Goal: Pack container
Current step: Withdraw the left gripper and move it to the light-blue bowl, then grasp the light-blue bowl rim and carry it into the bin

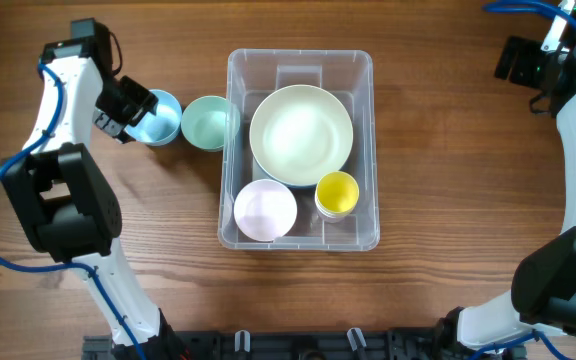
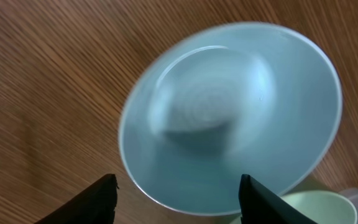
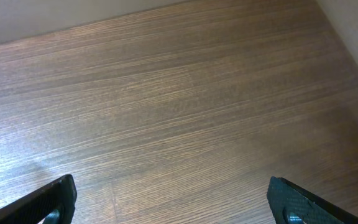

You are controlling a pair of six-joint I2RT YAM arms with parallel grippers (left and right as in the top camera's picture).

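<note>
On the wooden desk (image 1: pixel 448 200), the large clear plastic rectangular container (image 1: pixel 300 54) sits at the centre between the two arms. It stands upright with its open top facing up. In the overhead view its long axis runs from the robot's side of the desk straight towards the far side, and its short sides face near and far.

Three pieces lie inside it. A wide, pale green round bowl (image 1: pixel 301 135) fills the far half. A smaller pale pink bowl (image 1: pixel 265 210) sits in the near left corner. A small yellow cup (image 1: pixel 336 193) stands in the near right corner, just beside the pink bowl.

Two more bowls wait outside, just off the container's left wall. A mint green bowl (image 1: pixel 207 123) rests against that wall, and a light blue bowl (image 1: pixel 160 118) sits next to it on the outer side.

The left gripper (image 1: pixel 128 108) hangs at the blue bowl's outer edge. Its black fingers (image 2: pixel 98 200) are parted, and the bowl's near rim shows just beyond the tips. They clamp nothing, and the blue bowl looks blurred in the wrist view.

The right gripper (image 3: pixel 173 196) is well away at the far right of the desk. It is spread wide over bare wood and holds nothing.
</note>
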